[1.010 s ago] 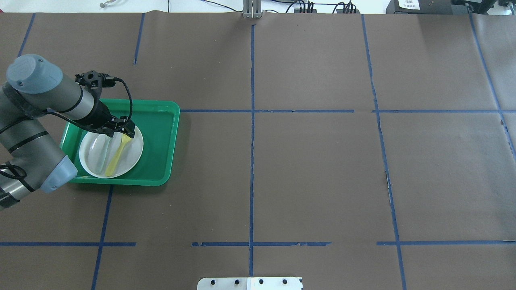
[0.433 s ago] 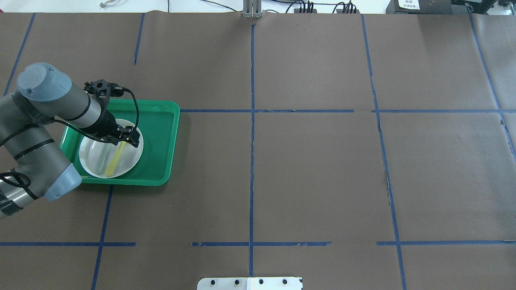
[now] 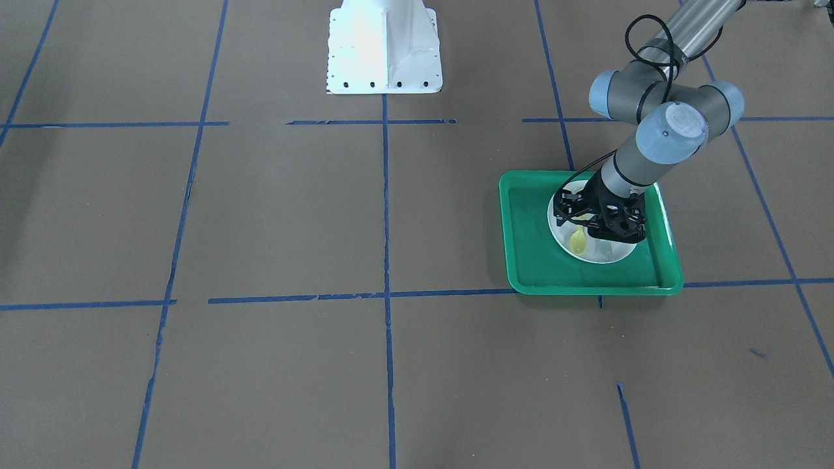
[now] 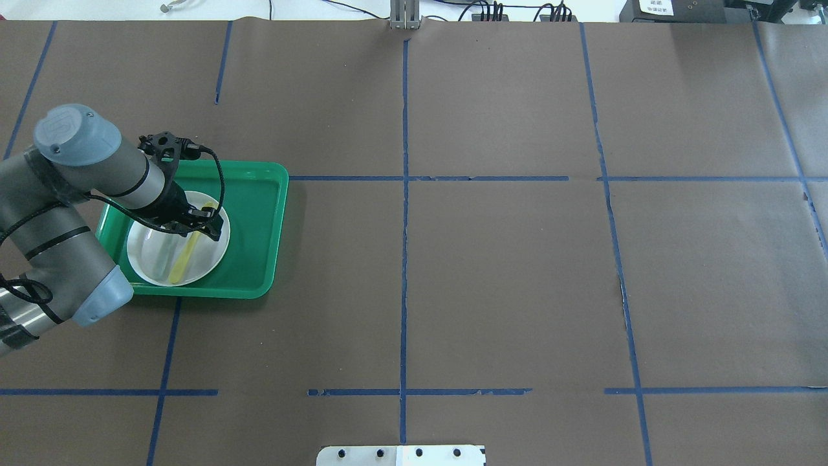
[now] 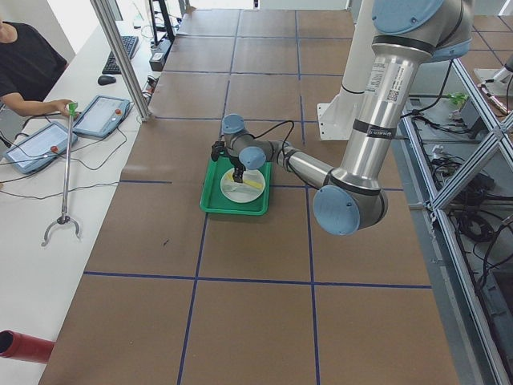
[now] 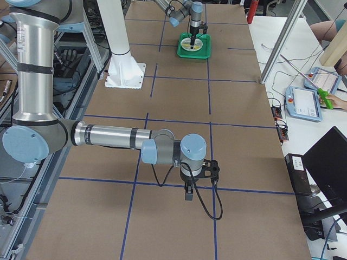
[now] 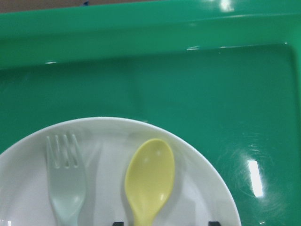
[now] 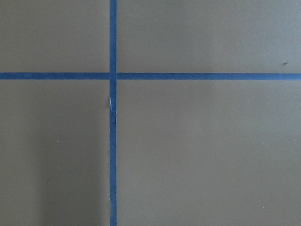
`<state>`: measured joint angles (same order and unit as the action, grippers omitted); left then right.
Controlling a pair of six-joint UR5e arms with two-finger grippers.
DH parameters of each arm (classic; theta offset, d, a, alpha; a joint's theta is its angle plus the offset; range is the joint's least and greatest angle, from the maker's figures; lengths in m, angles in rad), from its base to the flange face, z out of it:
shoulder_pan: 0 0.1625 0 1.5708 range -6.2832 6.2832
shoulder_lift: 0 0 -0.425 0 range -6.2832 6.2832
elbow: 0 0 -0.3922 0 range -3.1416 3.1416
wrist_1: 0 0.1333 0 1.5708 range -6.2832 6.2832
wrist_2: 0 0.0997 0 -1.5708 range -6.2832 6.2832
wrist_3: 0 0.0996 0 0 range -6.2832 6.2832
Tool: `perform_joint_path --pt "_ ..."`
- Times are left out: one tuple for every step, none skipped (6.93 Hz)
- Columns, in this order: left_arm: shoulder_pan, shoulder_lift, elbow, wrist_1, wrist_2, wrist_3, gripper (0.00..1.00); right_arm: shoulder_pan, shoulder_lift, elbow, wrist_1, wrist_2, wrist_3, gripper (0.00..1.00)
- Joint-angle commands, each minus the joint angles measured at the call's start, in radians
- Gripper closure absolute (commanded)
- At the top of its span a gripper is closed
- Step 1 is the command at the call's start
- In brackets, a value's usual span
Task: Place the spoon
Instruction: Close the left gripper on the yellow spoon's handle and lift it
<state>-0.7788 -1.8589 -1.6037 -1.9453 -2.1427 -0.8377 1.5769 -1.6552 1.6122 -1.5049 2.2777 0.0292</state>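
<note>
1. The left pincer [image 4: 202, 226] hangs low over the plate [image 7: 202, 188], which sits in the tray [image 7: 188, 84] near the left edge of the bench [image 4: 491, 278].
2. Its jaws stand apart. The fingertips [image 7: 118, 223] flank the neck of the spoon [image 7: 149, 181] with a gap on each side, gripping nothing.
3. The spoon lies flat on the plate, bowl toward the far edge, just beside the fork [image 7: 66, 188] and not touching it.
4. The right pincer [image 6: 188, 193] is over the bench near its right edge. I cannot tell whether it is spread or clenched.
</note>
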Motion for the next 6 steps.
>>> perform_joint_path --pt "0.003 0.001 -0.005 0.003 0.038 0.003 0.40 0.000 0.000 0.000 0.000 0.000 0.000 0.00" --pt "0.003 0.003 -0.005 0.003 0.038 0.003 0.47 0.000 0.000 0.000 0.000 0.000 0.000 0.00" --pt "0.004 0.003 -0.004 0.003 0.038 0.003 0.48 0.000 0.000 0.000 0.000 0.000 0.000 0.00" --pt "0.004 0.007 -0.005 0.003 0.038 0.003 0.53 0.000 0.000 0.000 0.000 0.000 0.000 0.00" --pt "0.004 0.009 -0.005 0.003 0.038 0.003 0.65 0.000 0.000 0.000 0.000 0.000 0.000 0.00" --pt "0.004 0.009 -0.005 0.011 0.038 0.003 0.79 0.000 0.000 0.000 0.000 0.000 0.000 0.00"
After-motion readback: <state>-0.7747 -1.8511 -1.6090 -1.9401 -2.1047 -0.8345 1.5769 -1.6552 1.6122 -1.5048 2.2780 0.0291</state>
